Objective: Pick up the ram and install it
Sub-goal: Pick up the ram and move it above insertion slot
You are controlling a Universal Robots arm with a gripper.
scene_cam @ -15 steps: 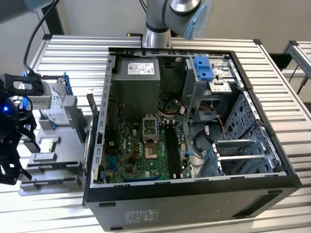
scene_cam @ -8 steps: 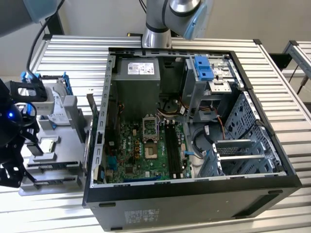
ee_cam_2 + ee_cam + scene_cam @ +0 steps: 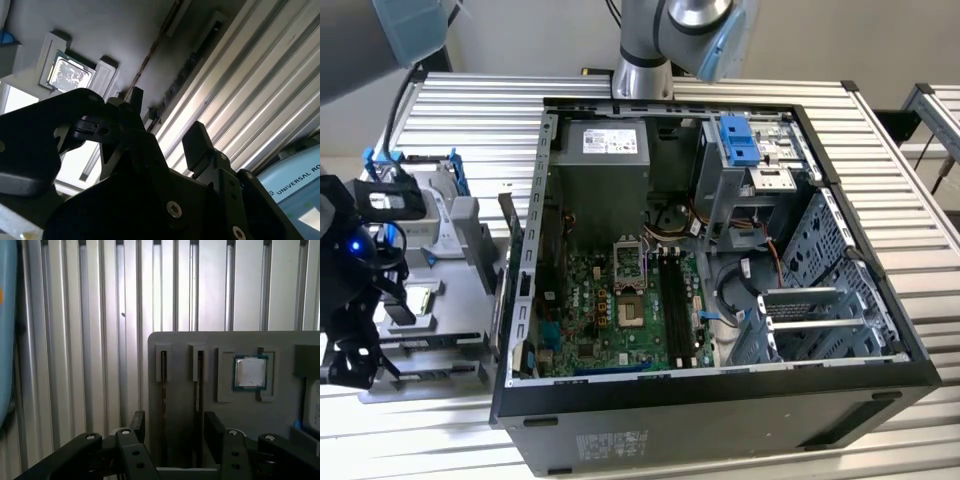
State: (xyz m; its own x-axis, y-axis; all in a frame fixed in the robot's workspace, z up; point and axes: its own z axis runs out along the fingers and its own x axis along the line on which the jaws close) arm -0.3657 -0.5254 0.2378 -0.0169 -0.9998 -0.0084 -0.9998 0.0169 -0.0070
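**Worktop** [image 3: 880,130]: a surface of ribbed silver aluminium slats that carries everything else.

**Computer case** [image 3: 720,425]: a black metal tower lying on its side with the side panel off. In the exterior view it runs from the centre toward 3 o'clock.

**Robot arm** [image 3: 660,40]: grey jointed tube with pale blue caps, entering the exterior view at 12 o'clock, behind the case.

**Motherboard** [image 3: 590,320]: a large green circuit board on the case floor, toward the case's 7 o'clock corner. Its long black memory slots [image 3: 675,310] run from 12 to 6 o'clock along the board's 3 o'clock side.

**Parts tray** [image 3: 180,345]: a flat grey moulded holder on the worktop, just beside the case at its 9 o'clock in the exterior view.

**Tool** [image 3: 175,427]: a black two-fingered unit held over the tray. Its fingers [image 3: 214,427] are spread apart and hold nothing.

**Ram** [image 3: 163,390]: a long, narrow circuit-board stick seen edge-on as a thin dark strip. It stands upright in a slot of the tray. A second similar strip [image 3: 200,390] stands in the neighbouring slot. In the first wrist view both strips line up with the gap between the spread fingers, and neither is touched.

**Processor chip** [image 3: 250,372]: a small square silver plate with a green border, lying flat in a recess of the tray near the two slots.
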